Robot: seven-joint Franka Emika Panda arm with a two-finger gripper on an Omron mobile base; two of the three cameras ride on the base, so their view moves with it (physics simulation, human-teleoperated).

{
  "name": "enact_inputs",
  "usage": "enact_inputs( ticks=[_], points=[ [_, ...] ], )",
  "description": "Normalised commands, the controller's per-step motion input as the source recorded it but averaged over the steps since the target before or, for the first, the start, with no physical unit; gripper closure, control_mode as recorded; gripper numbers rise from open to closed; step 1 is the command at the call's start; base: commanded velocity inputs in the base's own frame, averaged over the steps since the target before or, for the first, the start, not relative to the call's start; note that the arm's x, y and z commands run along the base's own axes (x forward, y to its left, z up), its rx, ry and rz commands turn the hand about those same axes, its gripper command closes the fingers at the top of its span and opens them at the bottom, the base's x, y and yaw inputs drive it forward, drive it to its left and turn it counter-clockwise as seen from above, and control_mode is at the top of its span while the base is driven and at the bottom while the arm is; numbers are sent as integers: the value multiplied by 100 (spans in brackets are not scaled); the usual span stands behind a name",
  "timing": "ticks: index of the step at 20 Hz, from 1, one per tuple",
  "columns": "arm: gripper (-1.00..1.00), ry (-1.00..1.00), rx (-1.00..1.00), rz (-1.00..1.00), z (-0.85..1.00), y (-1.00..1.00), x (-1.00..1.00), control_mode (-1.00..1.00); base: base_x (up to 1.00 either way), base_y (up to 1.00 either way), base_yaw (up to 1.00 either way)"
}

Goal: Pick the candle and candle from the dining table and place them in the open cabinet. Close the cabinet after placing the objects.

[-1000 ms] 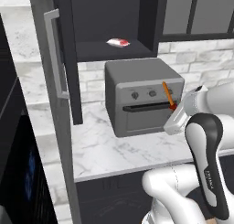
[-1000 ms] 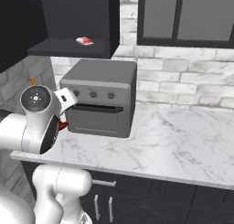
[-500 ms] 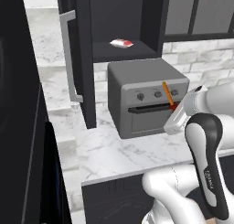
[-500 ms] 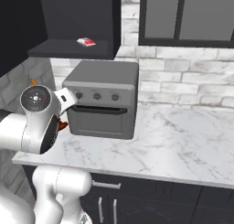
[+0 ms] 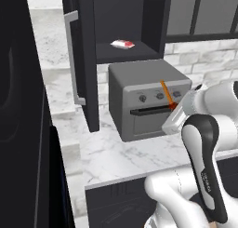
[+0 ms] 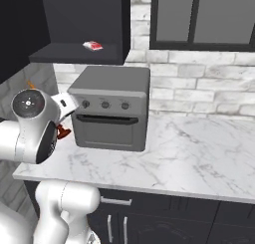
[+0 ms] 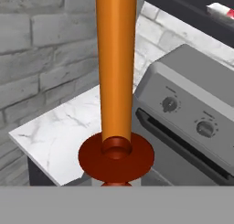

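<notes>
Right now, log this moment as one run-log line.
gripper: shut on orange candle | position: before toaster oven on counter | cabinet: open, red-white candle on shelf | pending: place, close door

Counts, quick:

- Candles: 2. One orange taper candle (image 5: 164, 93) w/ red-brown dish holder (image 7: 116, 157) at its base, up in front of the oven; one small red-and-white candle (image 5: 123, 44) lying on cabinet shelf, back from shelf's front edge.
- Toaster oven (image 6: 110, 114): 1, grey, on marble counter (image 6: 199, 156), twd back edge by the wall. 3 knobs on its front, 1 dark bar handle.
- Dark wall cabinet (image 5: 122, 22): 1 open, w/ 1 door (image 5: 86, 59) swung out, 1 silver bar handle on it.
- Grey-paned cabinet panes (image 6: 201, 16): 2 in right base view.
- Drawer/door pulls under counter's front edge: 3 in right base view.
</notes>
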Motion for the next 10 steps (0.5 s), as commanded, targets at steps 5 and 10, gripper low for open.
enact_inputs(
  ticks=[5,10],
  points=[
    [100,-16,0,0,48,29,0,-100,0,0,0],
    [100,-19,0,0,65,16,0,-100,0,0,0]
  ],
)
